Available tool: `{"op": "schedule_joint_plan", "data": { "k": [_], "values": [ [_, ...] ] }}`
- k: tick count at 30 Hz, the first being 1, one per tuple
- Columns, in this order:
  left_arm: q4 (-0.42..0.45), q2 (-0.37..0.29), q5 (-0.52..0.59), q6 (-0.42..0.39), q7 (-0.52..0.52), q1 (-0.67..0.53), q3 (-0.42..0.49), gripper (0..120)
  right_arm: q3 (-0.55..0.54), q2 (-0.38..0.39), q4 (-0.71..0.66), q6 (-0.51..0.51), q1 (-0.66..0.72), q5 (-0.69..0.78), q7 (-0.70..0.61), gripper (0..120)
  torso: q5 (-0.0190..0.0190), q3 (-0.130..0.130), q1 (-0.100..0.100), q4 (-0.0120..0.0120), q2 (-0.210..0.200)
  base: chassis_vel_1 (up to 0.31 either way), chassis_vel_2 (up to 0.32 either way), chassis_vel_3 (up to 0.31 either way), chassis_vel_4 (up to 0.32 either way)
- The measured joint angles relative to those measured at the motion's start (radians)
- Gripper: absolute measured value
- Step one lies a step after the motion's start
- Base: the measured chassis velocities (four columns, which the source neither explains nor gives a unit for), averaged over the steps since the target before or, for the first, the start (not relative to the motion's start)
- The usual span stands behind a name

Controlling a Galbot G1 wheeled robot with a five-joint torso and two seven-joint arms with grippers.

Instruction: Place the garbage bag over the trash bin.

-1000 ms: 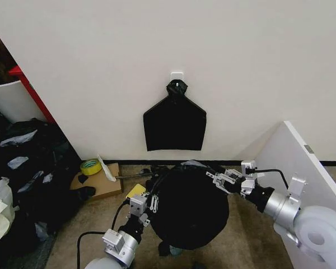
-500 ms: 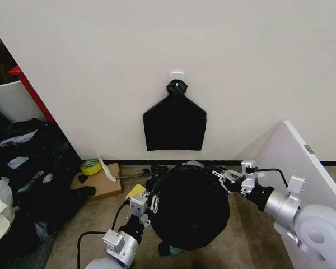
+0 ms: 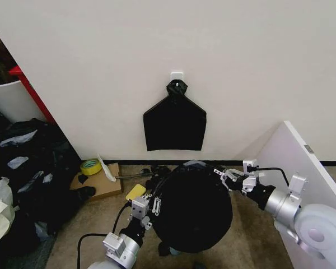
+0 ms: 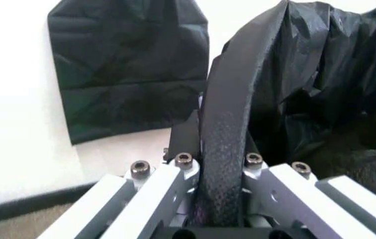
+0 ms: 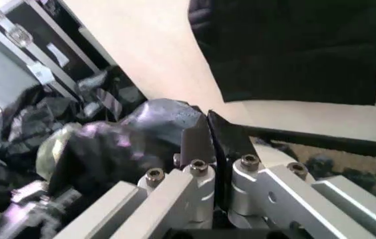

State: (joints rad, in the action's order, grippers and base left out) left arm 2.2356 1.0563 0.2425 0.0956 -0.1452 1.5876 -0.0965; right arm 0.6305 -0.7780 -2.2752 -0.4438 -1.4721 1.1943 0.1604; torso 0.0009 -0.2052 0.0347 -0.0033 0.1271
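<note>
Before me: one garbage bag [image 3: 191, 210], my two grippers, left [image 3: 151, 203] and right [image 3: 223, 176], one knotted black bundle [image 3: 175, 124] on the wall, one yellow tape roll [image 3: 90, 166].

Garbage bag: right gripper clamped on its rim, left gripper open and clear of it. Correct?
Not quite. The left gripper is shut on the garbage bag too; the left wrist view shows a fold pinched between its fingers. The right gripper does grip the rim.
</note>
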Motion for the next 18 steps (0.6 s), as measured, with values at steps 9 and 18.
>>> {"op": "schedule_joint_plan", "data": {
  "k": [9, 18],
  "values": [
    [0.005, 0.001, -0.045, 0.045, 0.044, 0.008, 0.009, 4, -0.014, 0.108, 0.073, 0.001, 0.022, -0.007, 0.033, 0, 0.0, 0.0, 0.0, 0.0001, 0.0, 0.0, 0.0, 0.0, 0.0],
    [-0.012, -0.003, -0.051, 0.072, 0.069, 0.001, 0.017, 4, -0.061, 0.133, 0.11, 0.001, 0.062, -0.045, 0.058, 0, 0.0, 0.0, 0.0, 0.0001, 0.0, 0.0, 0.0, 0.0, 0.0]
  ]
}}
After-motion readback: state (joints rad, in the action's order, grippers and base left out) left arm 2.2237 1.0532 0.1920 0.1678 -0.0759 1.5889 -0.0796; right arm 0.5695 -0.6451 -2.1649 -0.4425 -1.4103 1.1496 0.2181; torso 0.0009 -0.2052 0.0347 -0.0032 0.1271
